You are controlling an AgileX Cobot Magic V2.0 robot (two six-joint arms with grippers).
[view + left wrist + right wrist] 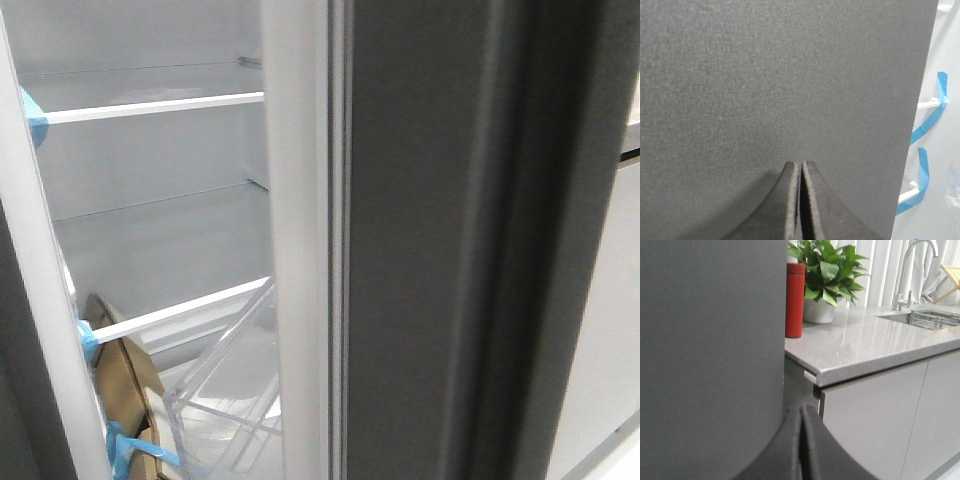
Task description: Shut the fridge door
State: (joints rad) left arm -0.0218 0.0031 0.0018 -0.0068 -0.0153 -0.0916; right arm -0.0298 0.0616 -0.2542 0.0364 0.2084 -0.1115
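The fridge door fills the left wrist view as a matte dark grey slab. My left gripper is shut and empty, its tips right at the door's outer face, near its free edge. In the front view the door stands ajar at the far left, showing its white inner edge and a sliver of dark face. My right gripper is shut and empty beside a grey slab, close to its edge; I cannot tell whether it touches. Neither gripper shows in the front view.
The fridge inside shows white shelves, blue tape, a cardboard piece and a clear bin. The twin dark door stands right of a white post. A counter holds a red bottle, plant and sink.
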